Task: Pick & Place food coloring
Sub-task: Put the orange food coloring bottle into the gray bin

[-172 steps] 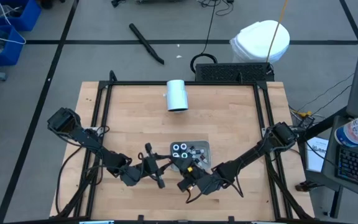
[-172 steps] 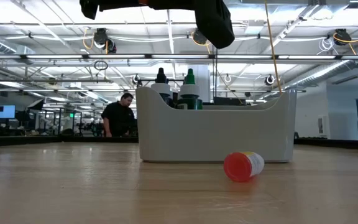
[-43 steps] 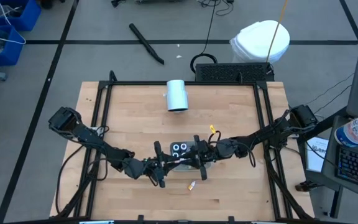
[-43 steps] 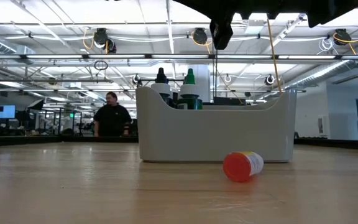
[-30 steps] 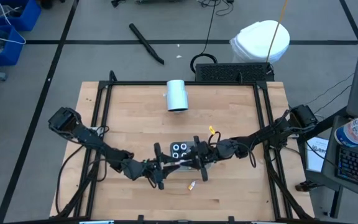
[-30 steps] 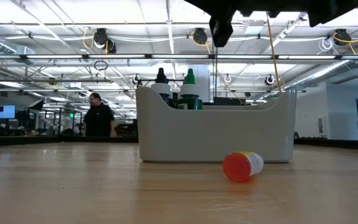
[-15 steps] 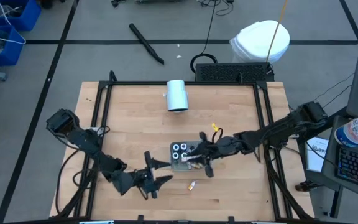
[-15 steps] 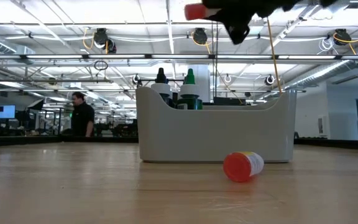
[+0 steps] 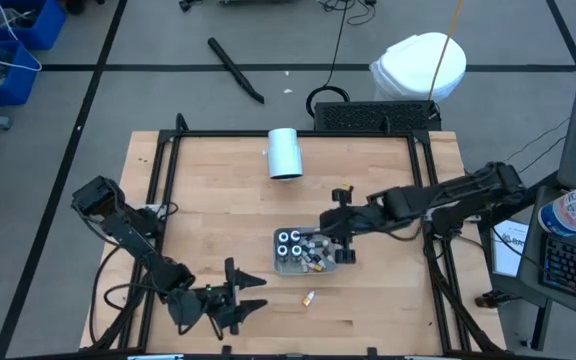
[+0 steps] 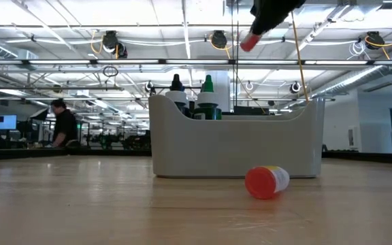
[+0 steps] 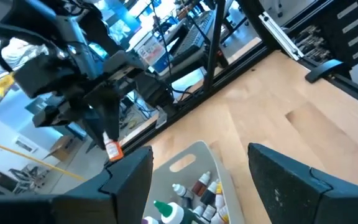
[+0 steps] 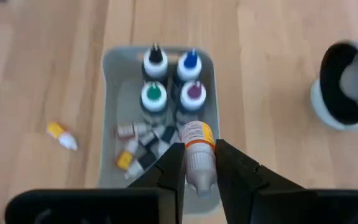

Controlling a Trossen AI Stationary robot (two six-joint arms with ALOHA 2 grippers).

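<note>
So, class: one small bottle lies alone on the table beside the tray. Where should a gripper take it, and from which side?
Take the loose bottle across its body, coming straight down from above. It lies on its side on bare wood, apart from the tray, so its sides are free. The left gripper is open and nearer.

Grey rectangular tray [image 9: 280, 266] mid-table, small bottles [image 9: 306, 253] inside | tiny white-capped bottle [image 9: 309, 297] on wood just beside it | right gripper [image 9: 342, 243] over tray's edge, grip unclear | left gripper [image 9: 252, 293] spread, near front edge | white cylinder [image 9: 285, 153] well apart.
</note>
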